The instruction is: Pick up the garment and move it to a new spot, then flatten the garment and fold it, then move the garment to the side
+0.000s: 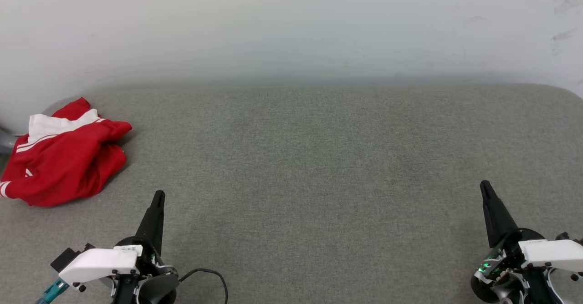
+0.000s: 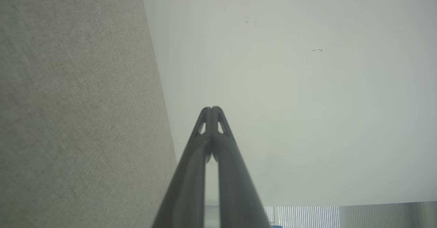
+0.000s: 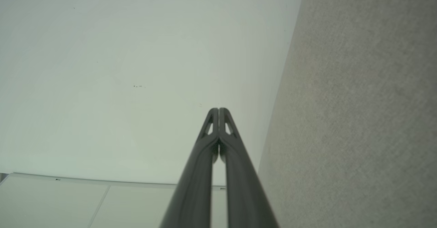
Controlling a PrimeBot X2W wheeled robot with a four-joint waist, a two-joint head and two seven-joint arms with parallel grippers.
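The garment [image 1: 63, 158], red with a white sleeve and striped trim, lies crumpled at the far left of the grey padded table [image 1: 309, 158]. My left gripper [image 1: 158, 197] stands shut and empty near the table's front, to the right of the garment and a little nearer to me. My right gripper [image 1: 485, 186] is shut and empty at the lower right, far from the garment. In the left wrist view the left gripper [image 2: 211, 109] has its tips pressed together against the pale wall. In the right wrist view the right gripper [image 3: 218, 110] looks the same.
A pale wall [image 1: 291, 26] rises directly behind the table. A black cable [image 1: 214, 276] loops on the surface by my left wrist. A grey rounded object [image 1: 5, 141] peeks out at the left edge behind the garment.
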